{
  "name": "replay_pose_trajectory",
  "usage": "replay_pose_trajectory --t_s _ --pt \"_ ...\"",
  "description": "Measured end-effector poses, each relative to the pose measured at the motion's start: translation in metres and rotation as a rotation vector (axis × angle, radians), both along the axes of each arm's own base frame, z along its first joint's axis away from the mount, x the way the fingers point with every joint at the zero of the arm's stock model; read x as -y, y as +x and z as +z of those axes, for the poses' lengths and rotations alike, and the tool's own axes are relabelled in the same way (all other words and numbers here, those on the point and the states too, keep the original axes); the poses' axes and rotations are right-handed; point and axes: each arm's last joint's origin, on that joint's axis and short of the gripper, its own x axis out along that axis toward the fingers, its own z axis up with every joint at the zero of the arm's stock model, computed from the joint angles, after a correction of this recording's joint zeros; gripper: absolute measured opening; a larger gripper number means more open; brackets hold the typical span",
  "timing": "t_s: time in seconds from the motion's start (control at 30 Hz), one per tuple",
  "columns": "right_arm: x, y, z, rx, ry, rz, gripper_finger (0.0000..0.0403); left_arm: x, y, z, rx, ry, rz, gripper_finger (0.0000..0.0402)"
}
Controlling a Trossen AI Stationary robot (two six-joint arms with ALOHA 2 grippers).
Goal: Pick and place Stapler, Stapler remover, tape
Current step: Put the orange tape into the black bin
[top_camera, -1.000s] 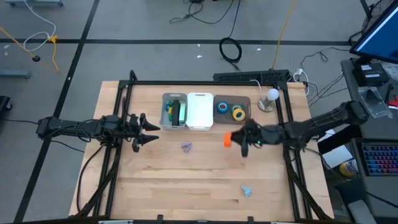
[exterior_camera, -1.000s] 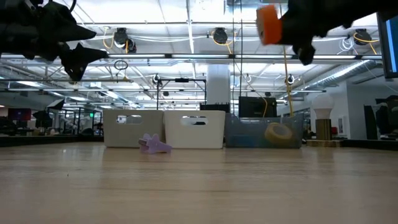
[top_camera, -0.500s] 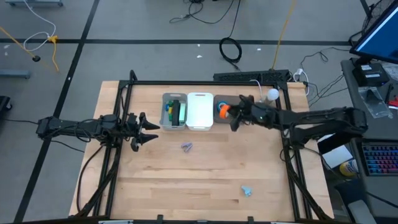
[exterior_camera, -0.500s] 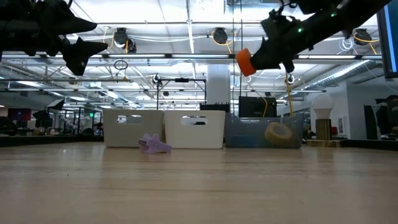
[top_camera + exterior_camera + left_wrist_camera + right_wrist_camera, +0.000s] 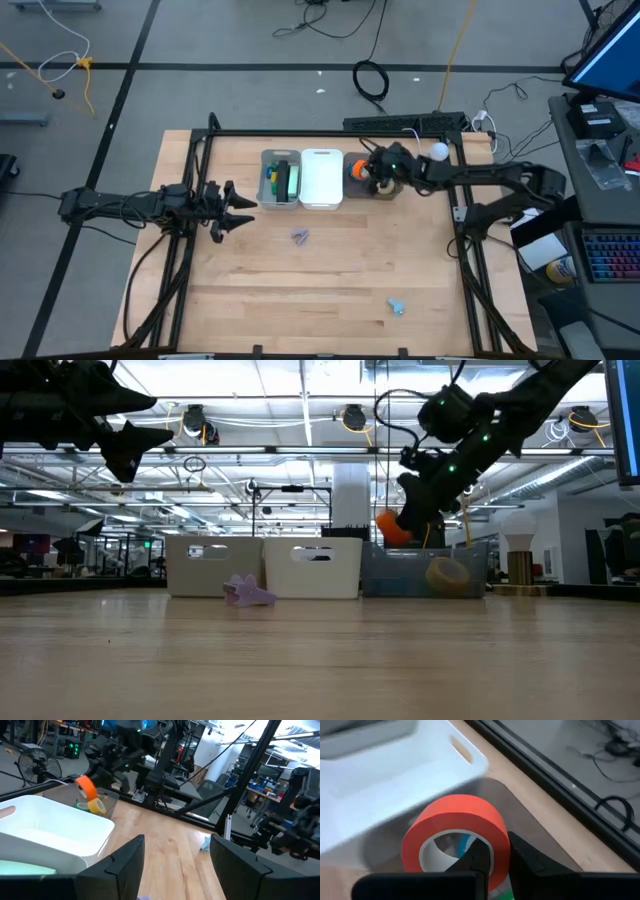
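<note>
Wooden table is seen from above with three bins lined up along its far side: a beige bin with green stuff inside, a white bin in the middle, and a grey bin on the right. One orange tape roll is pinched by the right gripper, held just over the grey bin, with one finger poked through the roll's hole. One yellow tape roll is already parked in that bin. Two small items are left lying on the table: a purple one near the middle and a pale blue one toward the near edge. The left gripper is held spread open and empty, raised over the table's left side.
</note>
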Motion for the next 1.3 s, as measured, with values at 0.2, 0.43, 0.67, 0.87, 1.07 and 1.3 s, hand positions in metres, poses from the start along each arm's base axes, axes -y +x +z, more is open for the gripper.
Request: replay_pose_trajectory --t_s 0.2,0.43,0.67,0.87,1.07,1.3 --pt "0.013 -0.001 -0.016 -0.046 0.067 0.006 0.0031 0.0 0.0 0.0 -0.001 -0.003 0.004 0.0225" --pt "0.015 0.004 -0.036 -0.093 0.133 0.044 0.0031 0.0 0.0 0.0 -0.002 -0.009 0.009 0.0225" --pt "0.014 0.002 -0.037 -0.123 0.121 0.063 0.0032 -0.001 0.0 0.0 -0.002 -0.01 0.021 0.0225" --pt "0.013 0.0 -0.039 -0.161 0.143 0.063 0.004 -0.001 0.0 0.0 -0.002 -0.006 0.022 0.0225" --pt "0.012 0.0 -0.039 -0.172 0.131 0.12 0.0049 -0.001 0.0 0.0 -0.003 -0.006 0.022 0.0225" --pt "0.014 -0.001 -0.039 -0.176 0.123 0.112 0.0089 -0.001 0.0 0.0 -0.003 -0.006 0.022 0.0225"
